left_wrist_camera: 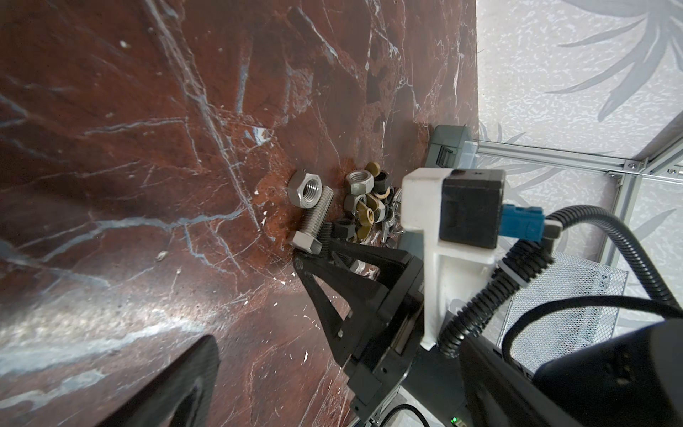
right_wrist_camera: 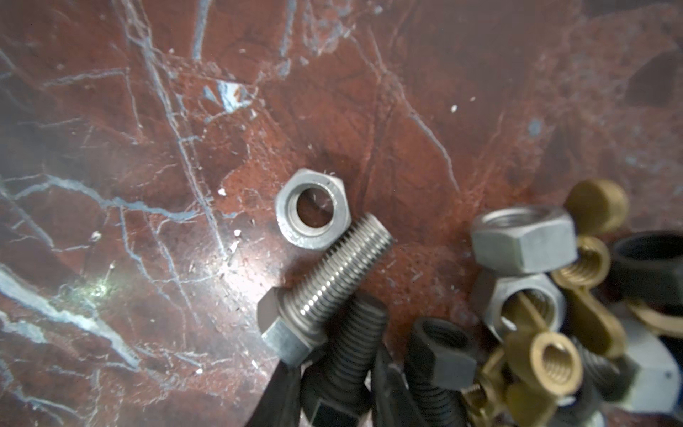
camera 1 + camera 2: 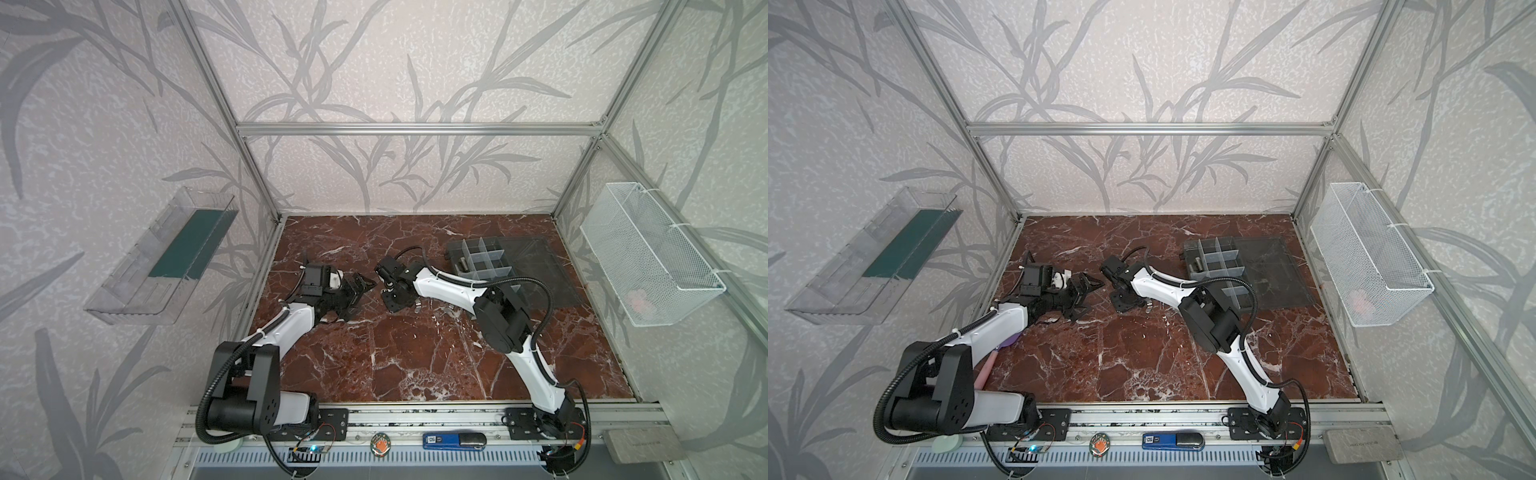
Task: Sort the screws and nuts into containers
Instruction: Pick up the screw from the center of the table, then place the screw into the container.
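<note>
Screws and nuts (image 2: pixel 525 244), heaped in wrist views (largely hidden from above)

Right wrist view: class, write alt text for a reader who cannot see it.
The right gripper straddles a black bolt on the red marble table, next to a silver bolt and a silver hex nut. A heap of grey, black and brass fasteners lies alongside.

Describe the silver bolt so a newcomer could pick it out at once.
On the red marble tabletop, toward its middle, lies a heap of mixed fasteners. At the heap's edge the silver bolt lies on its side, its threaded tip against a lone silver hex nut. Unlike the black bolt alongside, it is bright silver.
</note>
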You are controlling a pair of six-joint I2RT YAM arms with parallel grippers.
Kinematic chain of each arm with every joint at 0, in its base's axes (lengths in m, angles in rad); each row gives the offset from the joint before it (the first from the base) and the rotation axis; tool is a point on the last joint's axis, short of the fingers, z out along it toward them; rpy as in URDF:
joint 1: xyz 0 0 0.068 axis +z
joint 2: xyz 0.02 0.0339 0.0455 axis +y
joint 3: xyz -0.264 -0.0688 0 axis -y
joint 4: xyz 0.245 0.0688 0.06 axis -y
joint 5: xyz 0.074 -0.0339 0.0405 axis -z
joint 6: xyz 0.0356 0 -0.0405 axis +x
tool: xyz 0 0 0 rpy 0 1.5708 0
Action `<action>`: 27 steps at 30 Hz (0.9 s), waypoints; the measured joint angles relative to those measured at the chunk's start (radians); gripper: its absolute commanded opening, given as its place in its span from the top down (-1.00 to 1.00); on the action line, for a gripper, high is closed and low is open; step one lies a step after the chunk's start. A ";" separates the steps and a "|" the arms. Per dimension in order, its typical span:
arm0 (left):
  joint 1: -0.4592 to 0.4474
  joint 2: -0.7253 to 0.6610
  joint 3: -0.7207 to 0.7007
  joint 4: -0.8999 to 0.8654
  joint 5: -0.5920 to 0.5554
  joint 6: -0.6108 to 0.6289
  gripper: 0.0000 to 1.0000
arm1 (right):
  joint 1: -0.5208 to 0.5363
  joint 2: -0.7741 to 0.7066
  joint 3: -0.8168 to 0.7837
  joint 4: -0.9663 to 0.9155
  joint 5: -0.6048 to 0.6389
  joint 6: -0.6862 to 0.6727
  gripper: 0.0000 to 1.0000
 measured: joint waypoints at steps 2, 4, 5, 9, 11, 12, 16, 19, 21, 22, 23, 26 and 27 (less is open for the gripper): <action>0.000 0.000 0.000 0.000 0.000 0.000 -0.98 | 0.000 -0.013 -0.014 -0.010 0.005 -0.002 0.59; -0.001 -0.002 0.000 0.000 -0.001 0.000 -0.98 | 0.000 -0.035 -0.035 -0.019 0.010 -0.006 0.61; -0.002 -0.005 0.001 -0.001 -0.001 0.002 -0.99 | 0.000 -0.053 -0.050 -0.024 0.014 -0.008 0.62; -0.022 -0.011 0.016 -0.006 -0.008 0.011 -0.99 | -0.001 -0.160 -0.109 -0.043 0.039 -0.017 0.62; -0.041 -0.011 0.031 -0.008 -0.014 0.018 -0.99 | -0.008 -0.227 -0.138 -0.046 0.058 -0.019 0.62; -0.055 -0.011 0.042 -0.011 -0.018 0.022 -0.99 | -0.011 -0.269 -0.157 -0.047 0.067 -0.020 0.62; -0.117 -0.011 0.083 -0.017 -0.036 0.041 -0.99 | -0.051 -0.424 -0.245 -0.051 0.105 -0.029 0.62; -0.155 -0.002 0.113 -0.014 -0.042 0.046 -0.98 | -0.121 -0.517 -0.323 -0.054 0.127 -0.036 0.62; -0.173 0.009 0.123 -0.011 -0.044 0.047 -0.99 | -0.184 -0.564 -0.384 -0.056 0.141 -0.043 0.62; -0.178 0.014 0.124 -0.011 -0.045 0.047 -0.99 | -0.208 -0.577 -0.406 -0.058 0.148 -0.047 0.62; -0.182 0.019 0.124 -0.012 -0.046 0.047 -0.99 | -0.240 -0.592 -0.436 -0.058 0.156 -0.052 0.62; -0.183 0.031 0.124 -0.013 -0.053 0.047 -0.98 | -0.307 -0.623 -0.508 -0.063 0.177 -0.063 0.62; -0.183 0.032 0.124 -0.013 -0.055 0.047 -0.98 | -0.326 -0.631 -0.532 -0.064 0.183 -0.068 0.62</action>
